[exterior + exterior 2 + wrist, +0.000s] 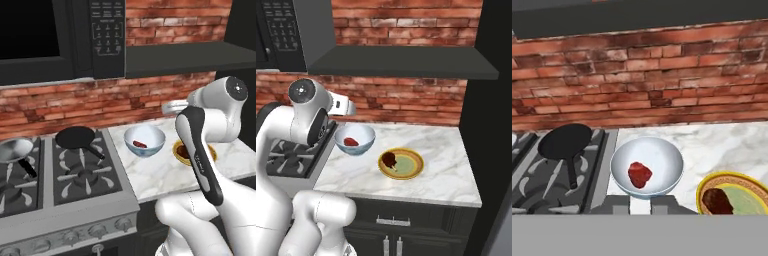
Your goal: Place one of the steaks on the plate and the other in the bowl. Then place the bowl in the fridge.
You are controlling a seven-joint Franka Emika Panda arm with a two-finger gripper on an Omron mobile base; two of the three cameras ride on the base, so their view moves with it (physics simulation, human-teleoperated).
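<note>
Red steak [640,174] in bowl [662,155], brown steak [716,201] on plate [747,192]

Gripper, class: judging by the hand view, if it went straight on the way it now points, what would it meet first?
Probably the bowl with the red steak in it, which lies just beyond the fingers. Depth is unclear, so it might pass over the rim toward the brick wall instead.

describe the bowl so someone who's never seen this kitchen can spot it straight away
Start at the marble counter right of the stove, under the brick wall. The bowl sits near the counter's stove-side edge, with the yellow plate further from the stove. It is the only deep, pale blue-grey vessel, holding a bright red steak; the plate is flat and carries the dark brown steak.
</note>
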